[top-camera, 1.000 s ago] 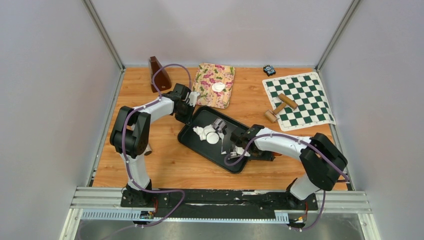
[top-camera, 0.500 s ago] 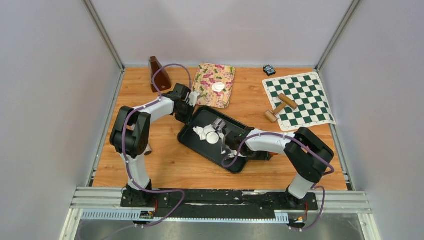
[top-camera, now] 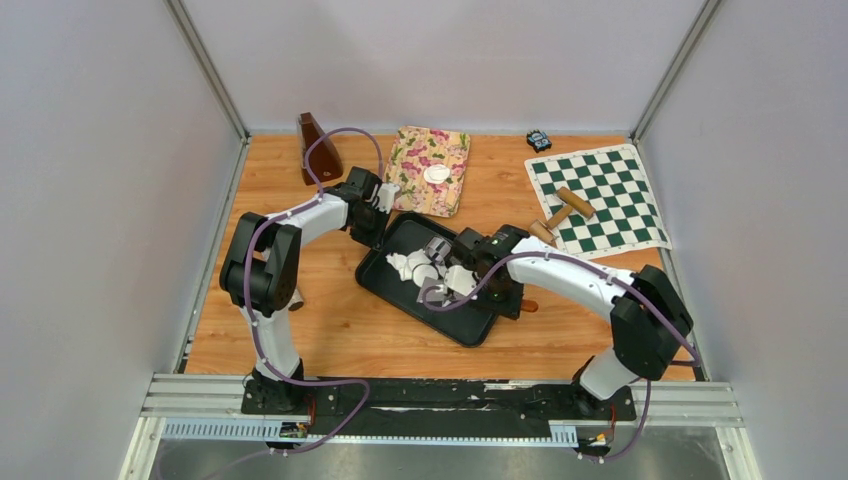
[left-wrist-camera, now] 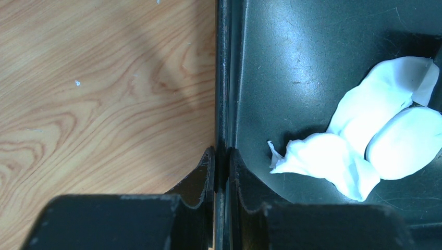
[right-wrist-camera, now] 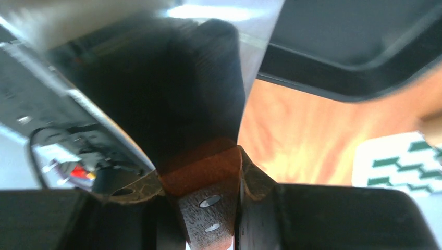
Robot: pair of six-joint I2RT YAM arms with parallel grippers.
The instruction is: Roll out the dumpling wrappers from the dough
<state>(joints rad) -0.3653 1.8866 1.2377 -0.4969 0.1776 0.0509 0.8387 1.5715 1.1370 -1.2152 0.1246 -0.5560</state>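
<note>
A black tray [top-camera: 470, 325] holds an irregular lump of white dough [top-camera: 408, 266] [left-wrist-camera: 333, 156]. A round white dumpling wrapper [left-wrist-camera: 404, 151] lies against the lump, and another wrapper [top-camera: 436, 174] rests on the floral cloth [top-camera: 428, 170]. My left gripper [top-camera: 384, 224] [left-wrist-camera: 221, 153] is shut on the tray's rim [left-wrist-camera: 223, 78] at its far left corner. My right gripper [top-camera: 462, 272] [right-wrist-camera: 200, 166] hovers over the tray just right of the dough. It is shut on the riveted brown wooden handle [right-wrist-camera: 208, 203] of a scraper, whose metal blade [right-wrist-camera: 208, 78] points at the dough.
A metal ring cutter [top-camera: 437, 247] sits in the tray beyond the dough. A brown wooden wedge [top-camera: 317, 147] stands at the back left. On the right, a green chessboard mat [top-camera: 597, 200] carries wooden rollers [top-camera: 575, 203]. A small black object [top-camera: 539, 139] lies at the back wall.
My right arm has swung left and away across the tray, carrying the scraper from the tray's near right edge to the dough. The left arm has not moved.
</note>
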